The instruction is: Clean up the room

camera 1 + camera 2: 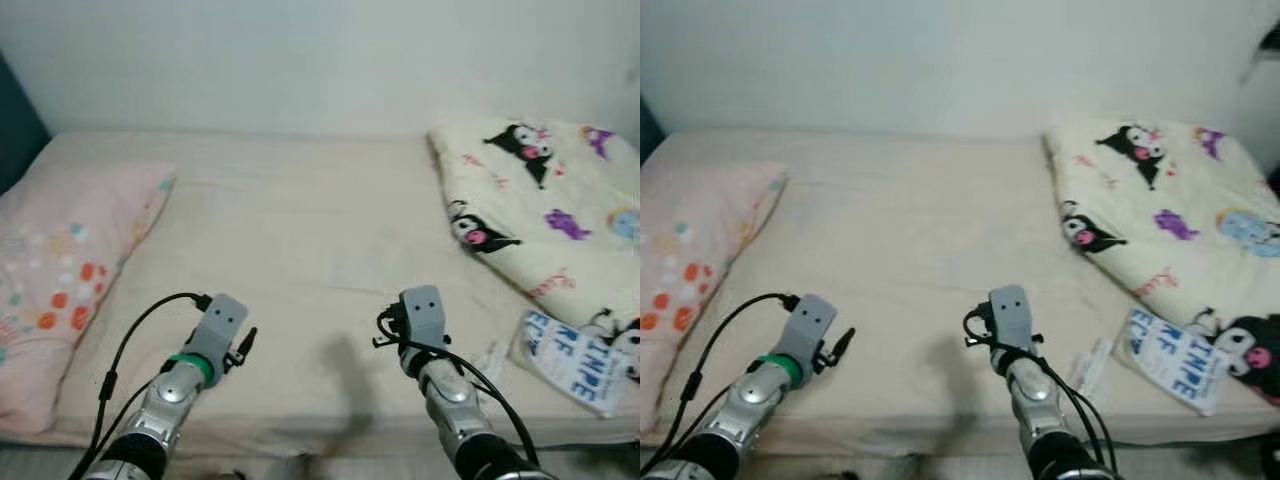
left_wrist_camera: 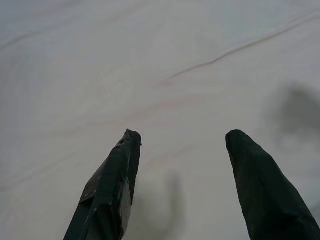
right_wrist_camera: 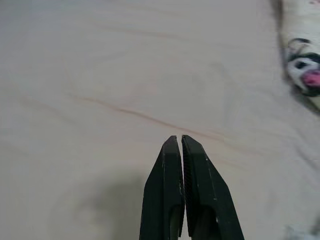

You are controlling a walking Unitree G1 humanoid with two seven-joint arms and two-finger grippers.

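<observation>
A cream bed [image 1: 300, 230] lies before me. A folded cream blanket [image 1: 545, 200] with black cartoon figures lies on its right side. A white packet with blue letters [image 1: 575, 362] lies at the bed's near right edge, with a small white wrapper [image 1: 490, 360] beside it. Both arms reach over the near edge: the left arm [image 1: 215, 330] at the left, the right arm [image 1: 420, 315] at the middle. My left gripper [image 2: 182, 135] is open over bare sheet. My right gripper [image 3: 179, 137] is shut and holds nothing, with the blanket's edge [image 3: 305, 75] off to its side.
A pink pillow [image 1: 60, 260] with coloured dots lies along the bed's left side. A pale wall [image 1: 300, 60] runs behind the bed. A dark panel [image 1: 15, 130] stands at the far left.
</observation>
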